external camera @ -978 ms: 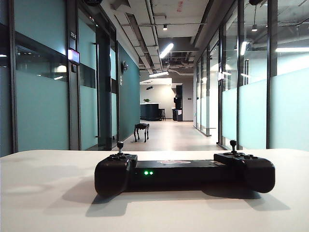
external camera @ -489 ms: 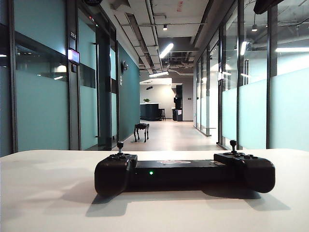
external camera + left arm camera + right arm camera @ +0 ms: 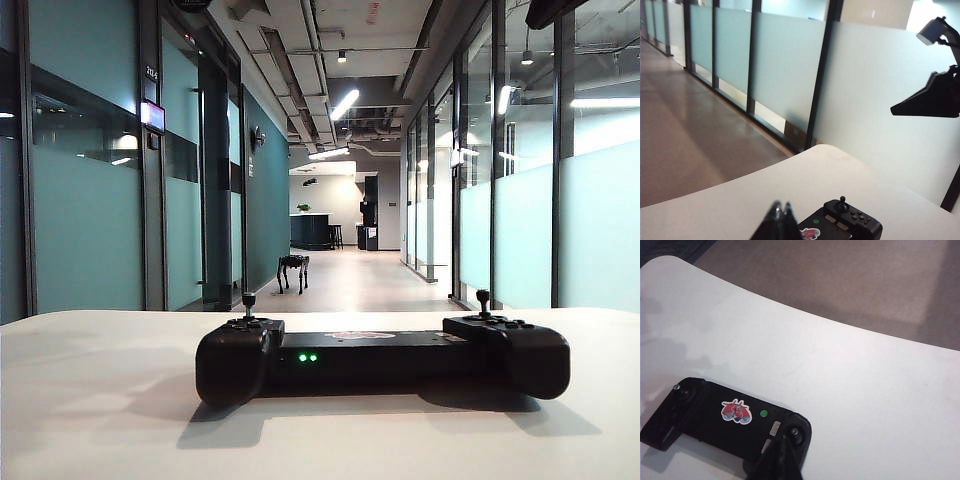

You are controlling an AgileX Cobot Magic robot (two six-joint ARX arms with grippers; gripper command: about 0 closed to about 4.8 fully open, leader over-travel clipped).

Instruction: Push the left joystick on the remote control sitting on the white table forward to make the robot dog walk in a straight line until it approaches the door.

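Observation:
The black remote control (image 3: 380, 358) lies on the white table (image 3: 90, 400), two green lights lit on its front. Its left joystick (image 3: 248, 299) stands upright and untouched; it also shows as the left joystick (image 3: 683, 393) at the controller's far end. The robot dog (image 3: 292, 271) stands down the corridor by the left wall. My right gripper (image 3: 784, 441) is shut and empty, hanging high over the remote control (image 3: 725, 420) at its right-stick end. My left gripper (image 3: 781, 207) is shut and empty, above the table beside the remote control (image 3: 845, 227).
Glass partitions (image 3: 520, 230) line the corridor's right side, teal walls and dark door frames (image 3: 215, 180) its left. The right arm (image 3: 935, 95) hangs high over the table's right side, and a piece of the right arm (image 3: 550, 10) shows in the exterior view's top corner.
The dark part of the right arm at the top right corner has grown larger. The shadows on the table's left side are still there. The controller and the robot dog have not moved.

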